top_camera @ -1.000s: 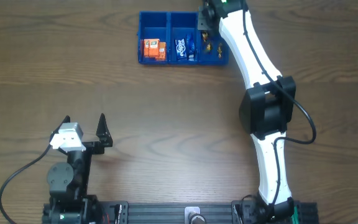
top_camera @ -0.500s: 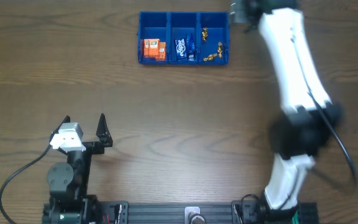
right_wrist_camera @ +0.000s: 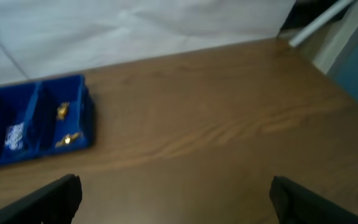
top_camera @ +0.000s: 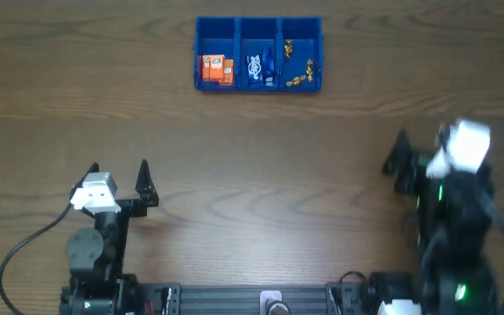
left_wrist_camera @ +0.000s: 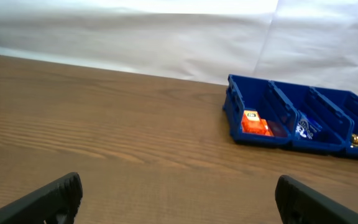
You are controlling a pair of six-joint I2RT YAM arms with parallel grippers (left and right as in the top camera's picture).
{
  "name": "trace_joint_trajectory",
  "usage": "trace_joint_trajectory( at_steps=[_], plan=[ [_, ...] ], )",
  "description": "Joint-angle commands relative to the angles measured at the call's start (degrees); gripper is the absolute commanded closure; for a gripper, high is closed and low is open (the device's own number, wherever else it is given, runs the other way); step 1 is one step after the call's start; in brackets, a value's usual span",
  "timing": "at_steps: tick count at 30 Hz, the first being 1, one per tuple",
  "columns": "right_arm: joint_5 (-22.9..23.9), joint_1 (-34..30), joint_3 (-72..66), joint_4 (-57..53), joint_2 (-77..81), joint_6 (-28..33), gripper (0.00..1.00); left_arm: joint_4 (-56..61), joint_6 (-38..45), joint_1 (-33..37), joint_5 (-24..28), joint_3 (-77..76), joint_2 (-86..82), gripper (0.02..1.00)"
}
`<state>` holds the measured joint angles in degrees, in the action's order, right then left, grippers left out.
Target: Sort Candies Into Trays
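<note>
The blue tray (top_camera: 234, 20) of candies (top_camera: 216, 70) sits upper centre on the bench (top_camera: 252, 175), with the left gripper (top_camera: 119, 171) lower left and the right gripper (top_camera: 421, 150) lower right, both with fingers spread and empty.

A: Anything blurred?
B: Right arm (top_camera: 451, 214) in the top view, outline soft, joints unreadable. Right gripper (right_wrist_camera: 174, 185): fingers cut by the frame edge, tips only.
A: Tray?
B: Tray (left_wrist_camera: 230, 109) loses its right end in the left wrist view and its left end in the right wrist view. Gold candies (top_camera: 300, 72) too small to count. Blue wrappers (top_camera: 259, 68) clumped, number unclear.
</note>
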<state>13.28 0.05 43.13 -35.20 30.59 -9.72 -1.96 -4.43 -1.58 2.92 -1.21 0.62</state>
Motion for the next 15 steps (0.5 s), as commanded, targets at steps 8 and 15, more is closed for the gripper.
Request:
trace_joint_trajectory(
  at_steps=[8,15],
  plan=[
    [-10.4,1.0,-32.0,19.6,-30.4,2.8,0.003,-2.4,0.4,0.3,-0.3,0.9,-0.4,0.02],
    [-10.4,1.8,-38.8,25.9,-30.4,4.2,0.003,-2.4,0.4,0.3,-0.3,0.9,-0.4,0.02]
  ],
)
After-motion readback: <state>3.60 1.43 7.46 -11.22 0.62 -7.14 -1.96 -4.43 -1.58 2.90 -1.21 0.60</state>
